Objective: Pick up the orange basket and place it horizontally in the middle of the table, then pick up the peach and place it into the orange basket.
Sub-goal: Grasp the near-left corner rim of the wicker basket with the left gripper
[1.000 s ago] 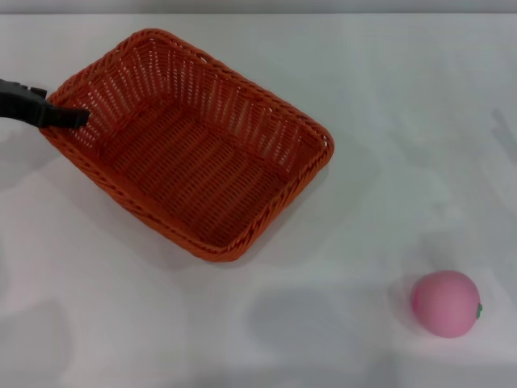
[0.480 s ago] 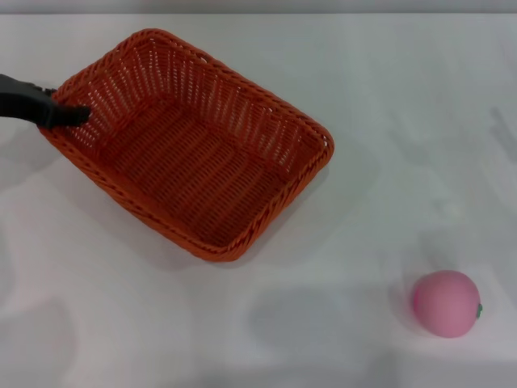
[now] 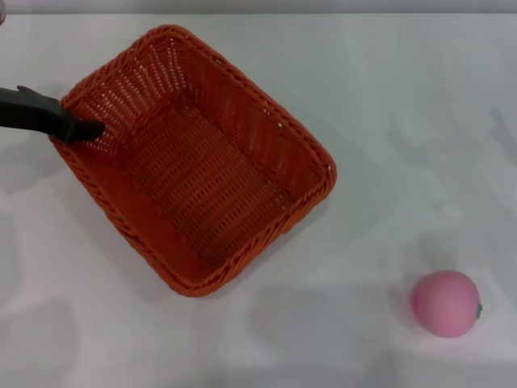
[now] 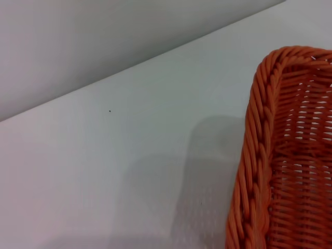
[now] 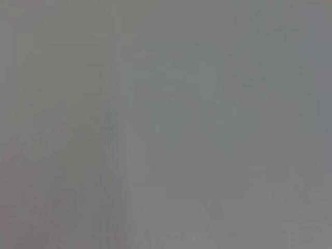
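The orange basket [image 3: 202, 162] sits left of centre on the white table [image 3: 404, 121], skewed with one corner pointing to the far left. My left gripper [image 3: 78, 129] reaches in from the left edge and is closing on the braided rim at the basket's left end, with a black finger showing inside the wall. In the left wrist view, that rim [image 4: 257, 155] fills the side of the picture above the tabletop [image 4: 119, 166]. The pink peach [image 3: 445, 303] lies at the near right, well apart from the basket. My right gripper is out of view.
Bare white tabletop lies between the basket and the peach and along the near edge. The right wrist view is a plain grey blank.
The basket has swung round with my left gripper. Its left end moved right and nearer, and its near corner shifted left and closer to me. The peach has not moved.
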Tool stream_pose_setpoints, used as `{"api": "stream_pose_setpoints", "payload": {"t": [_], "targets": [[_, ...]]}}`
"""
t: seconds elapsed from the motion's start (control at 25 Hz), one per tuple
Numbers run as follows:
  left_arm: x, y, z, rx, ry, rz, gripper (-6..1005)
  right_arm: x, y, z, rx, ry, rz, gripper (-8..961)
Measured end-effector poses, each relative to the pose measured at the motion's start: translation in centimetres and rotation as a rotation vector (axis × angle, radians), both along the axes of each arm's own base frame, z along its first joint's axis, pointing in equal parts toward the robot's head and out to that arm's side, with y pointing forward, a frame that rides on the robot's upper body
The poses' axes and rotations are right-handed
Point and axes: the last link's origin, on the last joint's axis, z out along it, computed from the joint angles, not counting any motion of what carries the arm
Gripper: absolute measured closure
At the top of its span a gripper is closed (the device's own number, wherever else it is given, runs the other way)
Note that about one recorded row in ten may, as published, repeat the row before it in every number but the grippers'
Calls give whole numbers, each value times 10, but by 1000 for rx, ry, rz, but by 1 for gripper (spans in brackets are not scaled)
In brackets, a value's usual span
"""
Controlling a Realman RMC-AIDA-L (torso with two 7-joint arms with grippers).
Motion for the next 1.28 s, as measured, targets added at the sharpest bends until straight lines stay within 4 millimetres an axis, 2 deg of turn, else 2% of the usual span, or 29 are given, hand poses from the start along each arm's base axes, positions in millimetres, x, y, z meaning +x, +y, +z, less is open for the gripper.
{"api": "stream_pose_setpoints", "payload": {"t": [0.68, 0.92, 1.28], "targets": [[3, 1, 2, 7, -10, 8, 762, 0, 3, 1, 3, -4, -1, 129], [5, 2, 5, 18, -12, 10, 785, -1, 4, 1, 1, -6, 5, 131], [19, -1, 14, 3, -52, 39, 792, -3, 7, 1, 1, -8, 13, 133]]}}
